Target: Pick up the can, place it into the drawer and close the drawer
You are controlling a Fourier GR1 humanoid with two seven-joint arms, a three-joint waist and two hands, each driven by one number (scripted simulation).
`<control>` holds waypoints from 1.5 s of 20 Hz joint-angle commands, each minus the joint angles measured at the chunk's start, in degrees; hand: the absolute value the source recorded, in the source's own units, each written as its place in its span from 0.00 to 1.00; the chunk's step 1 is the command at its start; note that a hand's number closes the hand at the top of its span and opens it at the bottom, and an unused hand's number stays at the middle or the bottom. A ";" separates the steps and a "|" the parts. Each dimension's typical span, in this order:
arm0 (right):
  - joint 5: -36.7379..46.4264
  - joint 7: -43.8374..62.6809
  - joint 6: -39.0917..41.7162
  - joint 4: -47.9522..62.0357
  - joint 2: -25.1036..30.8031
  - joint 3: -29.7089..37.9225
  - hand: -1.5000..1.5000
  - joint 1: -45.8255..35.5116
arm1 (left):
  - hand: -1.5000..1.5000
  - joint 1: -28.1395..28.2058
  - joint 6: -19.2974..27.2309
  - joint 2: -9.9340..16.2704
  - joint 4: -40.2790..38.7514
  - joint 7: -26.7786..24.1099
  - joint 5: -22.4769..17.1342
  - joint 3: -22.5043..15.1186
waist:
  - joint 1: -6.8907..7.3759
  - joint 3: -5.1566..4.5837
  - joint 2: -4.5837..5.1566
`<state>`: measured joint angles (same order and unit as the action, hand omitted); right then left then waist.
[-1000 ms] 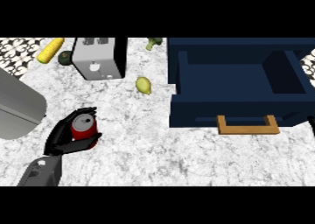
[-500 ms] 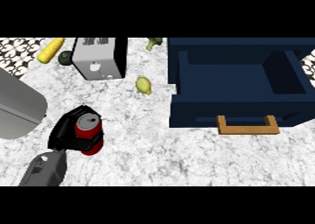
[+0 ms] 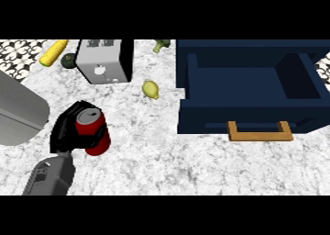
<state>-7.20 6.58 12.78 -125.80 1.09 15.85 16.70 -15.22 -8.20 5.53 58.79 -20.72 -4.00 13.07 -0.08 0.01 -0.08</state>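
A red can [image 3: 98, 136] with a silver top is held upright over the marble counter at the left. My left hand [image 3: 64, 133] is shut on it, its black fingers curled round the can's left side and back. The navy drawer [image 3: 249, 114] stands open at the right, its hollow showing nothing inside, and a wooden handle [image 3: 260, 132] sticks out of its front. The can is well to the left of the drawer. Only a tiny black tip of my right hand shows at the right edge.
A silver toaster [image 3: 103, 62] stands at the back. Beside it lie a corn cob [image 3: 54, 52] and a dark green fruit [image 3: 69, 60]. A yellow-green lemon [image 3: 150, 89] rests between toaster and drawer. A grey rounded appliance [image 3: 12, 112] fills the left edge.
My left hand has closed round the can and carried it slightly to the right and upward. The can now looks larger. The drawer has not moved.
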 commanded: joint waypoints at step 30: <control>-1.39 -3.22 1.61 1.08 0.02 2.77 0.00 2.47 | 1.00 -39.12 32.00 -5.52 11.57 37.04 4.94 -22.73 | -1.43 0.03 0.14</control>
<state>-7.09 4.49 13.07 -125.21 0.86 17.13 17.53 -46.16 19.74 0.03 75.04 14.16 1.17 -8.18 -0.93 0.03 0.01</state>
